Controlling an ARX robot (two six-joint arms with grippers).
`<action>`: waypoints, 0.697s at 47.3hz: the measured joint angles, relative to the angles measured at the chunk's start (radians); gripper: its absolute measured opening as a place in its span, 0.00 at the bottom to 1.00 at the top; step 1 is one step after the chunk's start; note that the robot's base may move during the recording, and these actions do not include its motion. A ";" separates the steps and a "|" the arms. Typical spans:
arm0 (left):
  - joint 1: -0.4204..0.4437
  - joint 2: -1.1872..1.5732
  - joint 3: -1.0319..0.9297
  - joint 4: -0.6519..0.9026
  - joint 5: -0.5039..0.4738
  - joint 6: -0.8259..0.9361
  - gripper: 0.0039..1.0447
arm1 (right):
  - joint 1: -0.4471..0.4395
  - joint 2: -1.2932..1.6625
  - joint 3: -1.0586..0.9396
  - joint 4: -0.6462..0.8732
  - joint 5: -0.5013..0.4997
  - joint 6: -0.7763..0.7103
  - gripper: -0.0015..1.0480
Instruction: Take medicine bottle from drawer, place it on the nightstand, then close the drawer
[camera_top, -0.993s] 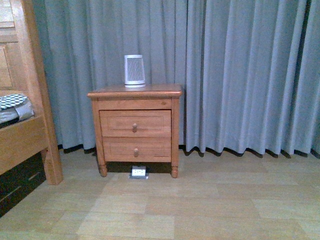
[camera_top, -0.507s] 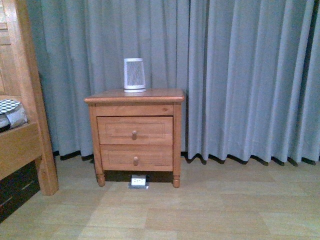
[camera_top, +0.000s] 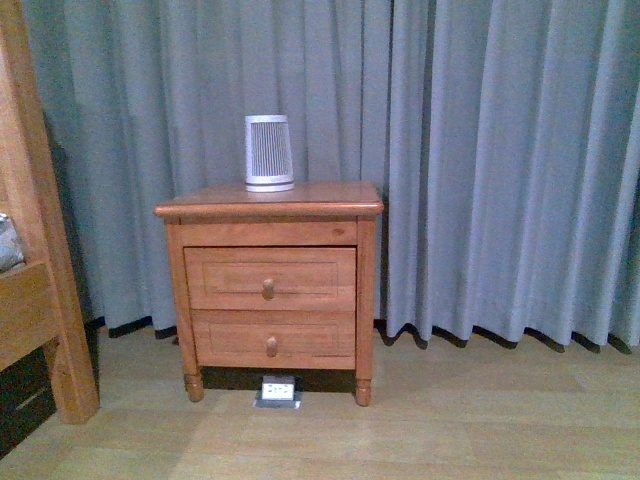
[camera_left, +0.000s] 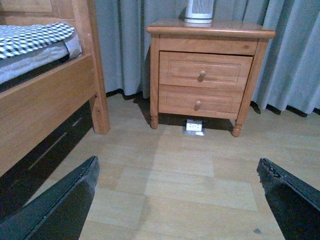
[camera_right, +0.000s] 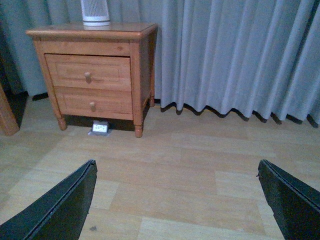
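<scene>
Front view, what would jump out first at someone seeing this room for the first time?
The orange-brown nightstand stands in the middle against a grey-blue curtain that fills the whole background, with its upper drawer and lower drawer both shut. On its top, toward the back, stands a white ribbed cylinder, the brightest thing in sight. At the left edge a wooden bed frame comes into the picture.

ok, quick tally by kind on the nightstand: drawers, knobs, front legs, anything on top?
Drawers: 2, upper drawer and lower drawer
Knobs: 2, upper knob, lower knob
Front legs: 2, left leg, right leg
White ribbed cylinder: 1
Total: 7
</scene>
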 joint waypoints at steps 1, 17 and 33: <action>0.000 0.000 0.000 0.000 0.000 0.000 0.94 | 0.000 0.000 0.000 0.000 0.000 0.000 0.93; 0.000 0.000 0.000 0.000 0.000 0.000 0.94 | 0.000 0.000 0.000 0.000 0.000 0.000 0.93; 0.000 0.000 0.000 0.000 0.000 0.000 0.94 | 0.000 0.000 0.000 0.000 0.000 0.000 0.93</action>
